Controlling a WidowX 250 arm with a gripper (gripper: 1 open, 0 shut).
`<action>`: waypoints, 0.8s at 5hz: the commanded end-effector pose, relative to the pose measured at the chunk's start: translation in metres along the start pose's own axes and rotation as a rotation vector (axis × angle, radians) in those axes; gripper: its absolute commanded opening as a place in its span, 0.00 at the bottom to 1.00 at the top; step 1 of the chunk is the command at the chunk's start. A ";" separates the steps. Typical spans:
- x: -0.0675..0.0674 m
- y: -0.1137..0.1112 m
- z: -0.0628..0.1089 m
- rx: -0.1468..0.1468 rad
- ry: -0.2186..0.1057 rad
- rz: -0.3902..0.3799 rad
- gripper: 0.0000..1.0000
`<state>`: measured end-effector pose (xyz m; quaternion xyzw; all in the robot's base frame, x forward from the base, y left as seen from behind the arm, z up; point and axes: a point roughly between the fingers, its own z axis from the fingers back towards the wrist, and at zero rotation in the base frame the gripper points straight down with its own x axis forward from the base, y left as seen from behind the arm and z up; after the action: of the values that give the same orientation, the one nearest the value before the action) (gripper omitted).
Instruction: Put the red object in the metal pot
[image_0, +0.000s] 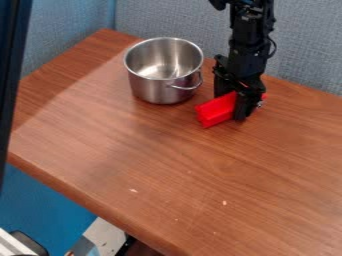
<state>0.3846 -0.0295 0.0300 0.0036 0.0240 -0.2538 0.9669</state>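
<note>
Red against the brown wood, the red object (217, 110) lies on the table (120, 150) just right of the metal pot (164, 69), close to the pot's wall but apart from it. Black and pointing straight down, the gripper (237, 106) is lowered over the block's right end, its jaws partly apart on either side of that end; whether they already press the block I cannot tell. To do the grasp well, I judge the jaws should close squarely across the block's narrow width, with the fingers seated low, so it does not pivot when lifted. After that, a lift clear above the pot's rim before moving left should keep the block from striking the steel wall
</note>
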 end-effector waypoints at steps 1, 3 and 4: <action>0.004 -0.005 0.036 0.051 -0.074 -0.016 0.00; 0.001 -0.005 0.039 0.066 -0.065 0.001 0.00; -0.001 -0.006 0.041 0.072 -0.062 0.009 0.00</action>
<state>0.3788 -0.0299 0.0342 0.0188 0.0319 -0.2405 0.9699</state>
